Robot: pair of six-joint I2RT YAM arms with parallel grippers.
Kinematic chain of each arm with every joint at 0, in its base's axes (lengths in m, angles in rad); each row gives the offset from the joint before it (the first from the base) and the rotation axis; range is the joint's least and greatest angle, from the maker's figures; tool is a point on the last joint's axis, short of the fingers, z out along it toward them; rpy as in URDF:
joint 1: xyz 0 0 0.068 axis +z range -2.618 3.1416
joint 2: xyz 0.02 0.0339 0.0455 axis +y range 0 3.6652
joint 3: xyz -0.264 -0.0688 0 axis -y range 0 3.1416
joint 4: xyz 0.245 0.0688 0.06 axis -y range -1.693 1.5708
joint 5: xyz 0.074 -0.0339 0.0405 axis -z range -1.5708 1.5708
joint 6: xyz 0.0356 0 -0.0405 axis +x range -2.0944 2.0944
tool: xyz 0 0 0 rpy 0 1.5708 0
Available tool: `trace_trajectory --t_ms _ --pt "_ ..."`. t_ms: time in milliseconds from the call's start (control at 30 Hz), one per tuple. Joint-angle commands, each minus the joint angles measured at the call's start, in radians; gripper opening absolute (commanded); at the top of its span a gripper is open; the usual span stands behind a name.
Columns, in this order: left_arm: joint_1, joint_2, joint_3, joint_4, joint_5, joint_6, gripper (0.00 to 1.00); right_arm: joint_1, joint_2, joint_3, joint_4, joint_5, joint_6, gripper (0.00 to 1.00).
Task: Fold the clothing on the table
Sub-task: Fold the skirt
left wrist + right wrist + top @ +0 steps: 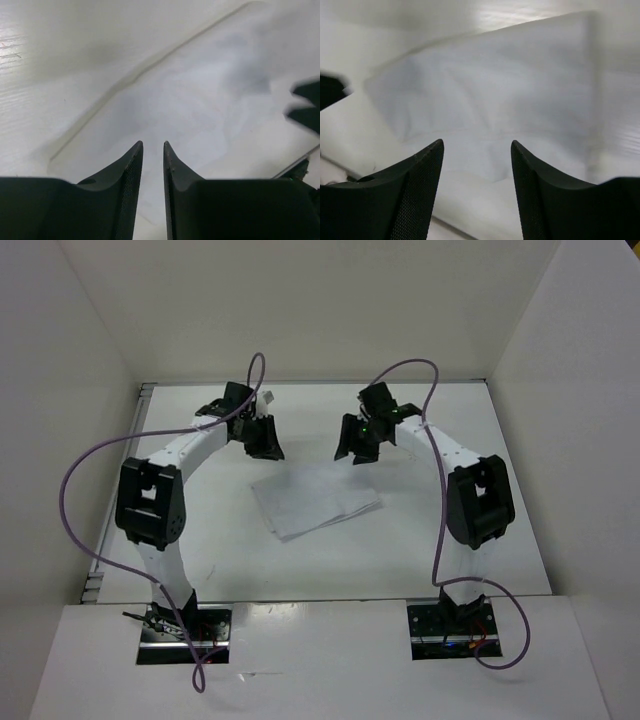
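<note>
The clothing [315, 500] is lying as a folded, wrinkly rectangle on the table [250, 570], right under both grippers and spreading out ahead of their fingers. The left gripper [153, 145] hangs over it with its jaws just a narrow crack apart and nothing in them. The right gripper [476, 145], close beside it, is spread wide and also empty. White walls [300, 300] box everything in, and purple cables [75, 480] loop off the arms.
</note>
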State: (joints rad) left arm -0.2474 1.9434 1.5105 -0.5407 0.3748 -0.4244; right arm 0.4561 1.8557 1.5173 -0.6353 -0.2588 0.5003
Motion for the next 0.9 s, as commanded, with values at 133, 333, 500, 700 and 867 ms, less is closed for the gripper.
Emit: trace_trajectory --t_ms 133,333,500,700,867 --pt "-0.019 -0.215 -0.094 -0.007 0.075 -0.001 0.32 -0.174 0.03 0.053 -0.027 0.118 -0.124 0.62" --pt "-0.03 -0.248 -0.249 0.016 -0.029 -0.01 0.3 -0.235 0.097 0.037 -0.014 0.067 -0.174 0.62" --pt "-0.03 -0.173 -0.28 0.038 -0.076 -0.031 0.28 -0.275 0.152 -0.018 0.019 0.001 -0.216 0.62" --pt "-0.03 -0.143 -0.28 0.048 -0.076 -0.04 0.26 -0.303 0.215 -0.059 0.08 -0.098 -0.236 0.57" --pt "-0.03 -0.133 -0.28 0.058 -0.076 -0.04 0.26 -0.312 0.253 -0.068 0.091 -0.189 -0.247 0.51"
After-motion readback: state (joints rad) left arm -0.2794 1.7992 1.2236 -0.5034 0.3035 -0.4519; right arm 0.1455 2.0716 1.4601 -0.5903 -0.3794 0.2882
